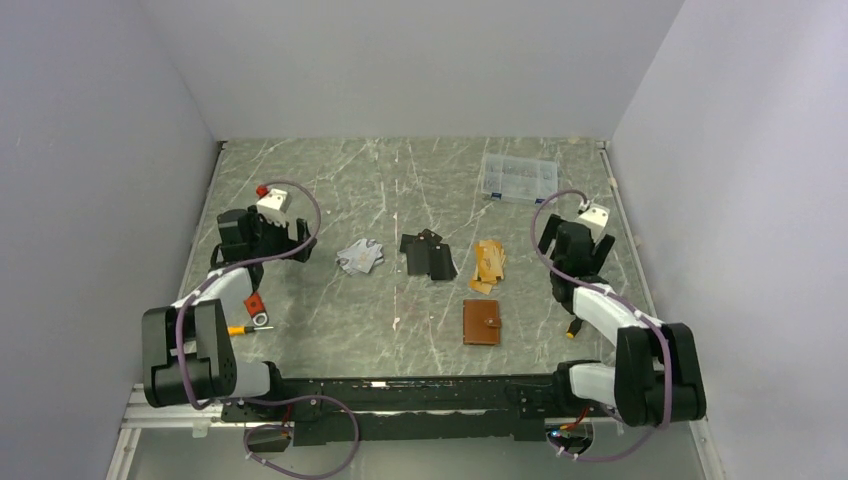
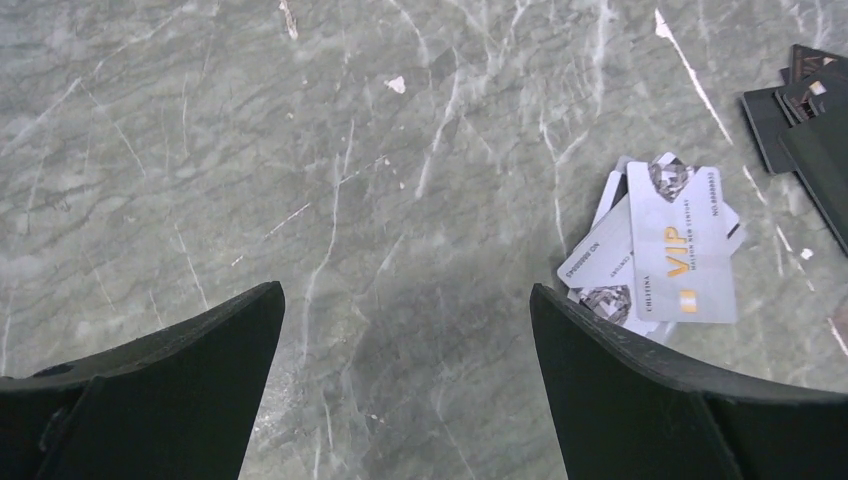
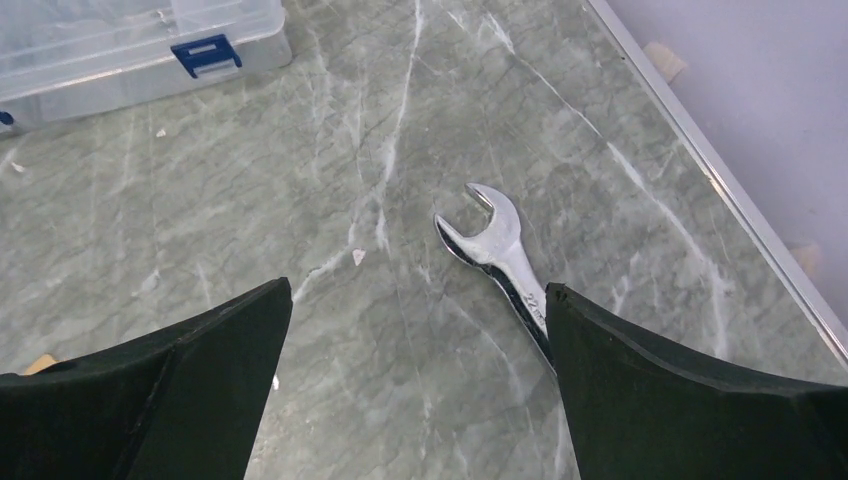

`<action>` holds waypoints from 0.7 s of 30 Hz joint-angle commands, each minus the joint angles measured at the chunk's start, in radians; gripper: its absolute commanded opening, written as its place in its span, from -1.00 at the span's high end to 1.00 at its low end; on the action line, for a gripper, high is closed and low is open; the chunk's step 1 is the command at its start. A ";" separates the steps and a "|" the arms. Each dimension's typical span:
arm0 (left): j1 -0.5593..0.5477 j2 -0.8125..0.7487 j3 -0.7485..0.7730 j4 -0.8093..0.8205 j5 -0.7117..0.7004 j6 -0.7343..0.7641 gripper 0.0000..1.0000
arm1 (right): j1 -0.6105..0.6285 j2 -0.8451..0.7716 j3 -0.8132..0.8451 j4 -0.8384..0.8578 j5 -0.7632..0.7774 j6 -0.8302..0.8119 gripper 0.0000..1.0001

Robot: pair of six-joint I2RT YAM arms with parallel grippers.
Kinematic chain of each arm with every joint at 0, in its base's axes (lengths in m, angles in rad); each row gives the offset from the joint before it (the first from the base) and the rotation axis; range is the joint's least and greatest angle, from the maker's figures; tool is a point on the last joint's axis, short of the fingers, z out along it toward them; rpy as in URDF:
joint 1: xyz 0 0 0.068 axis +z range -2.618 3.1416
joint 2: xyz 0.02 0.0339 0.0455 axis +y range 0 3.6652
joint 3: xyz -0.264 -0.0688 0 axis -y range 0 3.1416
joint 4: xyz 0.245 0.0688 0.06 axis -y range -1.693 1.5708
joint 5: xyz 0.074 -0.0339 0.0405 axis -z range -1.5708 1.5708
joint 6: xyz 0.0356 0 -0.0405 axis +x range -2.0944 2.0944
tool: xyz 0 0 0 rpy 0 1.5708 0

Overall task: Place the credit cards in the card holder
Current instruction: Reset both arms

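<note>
Right gripper [image 3: 416, 290] spread wide over grey marbled table [image 3: 300, 180], nothing between the fingers. Silver open-ended wrench [image 3: 500, 255] flat on the stone, head pointing far, handle vanishing under the right finger. Far left, clear plastic box [image 3: 120, 50] with blue latch [image 3: 205, 55]. Along the right, metal edge rail [image 3: 720, 170].

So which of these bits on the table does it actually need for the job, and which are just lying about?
For the job: silver cards, black cards, orange cards, brown card holder.
Lying about: clear plastic box, wrench, yellow-handled tool.
</note>
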State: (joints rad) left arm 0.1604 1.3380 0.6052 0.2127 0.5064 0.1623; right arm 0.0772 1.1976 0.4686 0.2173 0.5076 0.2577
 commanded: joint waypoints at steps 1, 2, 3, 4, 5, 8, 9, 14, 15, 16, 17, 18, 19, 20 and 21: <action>0.020 0.021 -0.050 0.291 -0.011 -0.029 -0.99 | -0.001 0.061 -0.078 0.385 0.039 -0.103 -1.00; 0.028 0.028 -0.066 0.322 -0.008 -0.036 -0.99 | -0.001 0.079 -0.097 0.429 0.036 -0.109 -1.00; 0.030 0.034 -0.091 0.364 -0.013 -0.044 -0.99 | -0.002 0.097 -0.108 0.467 0.030 -0.117 -1.00; 0.032 0.041 -0.123 0.419 -0.017 -0.050 -0.99 | -0.001 0.114 -0.117 0.504 0.025 -0.119 -1.00; 0.033 0.045 -0.155 0.489 -0.019 -0.059 -0.99 | -0.001 0.134 -0.122 0.533 0.023 -0.121 -1.00; 0.034 0.020 -0.192 0.523 -0.027 -0.056 -0.99 | -0.001 0.164 -0.126 0.609 0.020 -0.137 -1.00; 0.034 0.018 -0.215 0.571 -0.027 -0.061 -0.99 | -0.001 0.169 -0.137 0.651 0.011 -0.144 -1.00; -0.004 -0.037 -0.404 0.853 -0.104 -0.020 -0.99 | 0.001 0.214 -0.228 0.861 -0.010 -0.173 -1.00; -0.010 0.033 -0.426 0.987 -0.108 -0.051 -0.99 | 0.001 0.210 -0.236 0.863 -0.040 -0.178 -1.00; -0.010 0.015 -0.400 0.901 -0.112 -0.052 -0.99 | 0.002 0.223 -0.248 0.899 -0.062 -0.192 -1.00; -0.026 -0.008 -0.368 0.783 -0.146 -0.013 -0.99 | 0.004 0.250 -0.259 0.937 -0.061 -0.190 -1.00; -0.051 0.014 -0.391 0.871 -0.192 -0.023 -0.99 | 0.007 0.289 -0.259 0.984 -0.048 -0.203 -1.00; -0.047 0.018 -0.398 0.899 -0.189 -0.040 -0.99 | 0.008 0.294 -0.244 0.964 -0.044 -0.206 -1.00; -0.045 -0.006 -0.381 0.818 -0.185 -0.027 -0.99 | 0.006 0.290 -0.227 0.918 -0.056 -0.188 -1.00; -0.045 -0.006 -0.383 0.822 -0.188 -0.021 -0.99 | -0.002 0.289 -0.224 0.904 -0.063 -0.175 -1.00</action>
State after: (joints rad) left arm 0.1253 1.3491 0.2016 0.9558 0.3782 0.1352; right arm 0.0803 1.4712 0.2173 1.0248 0.4850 0.0822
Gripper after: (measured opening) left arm 0.994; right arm 0.997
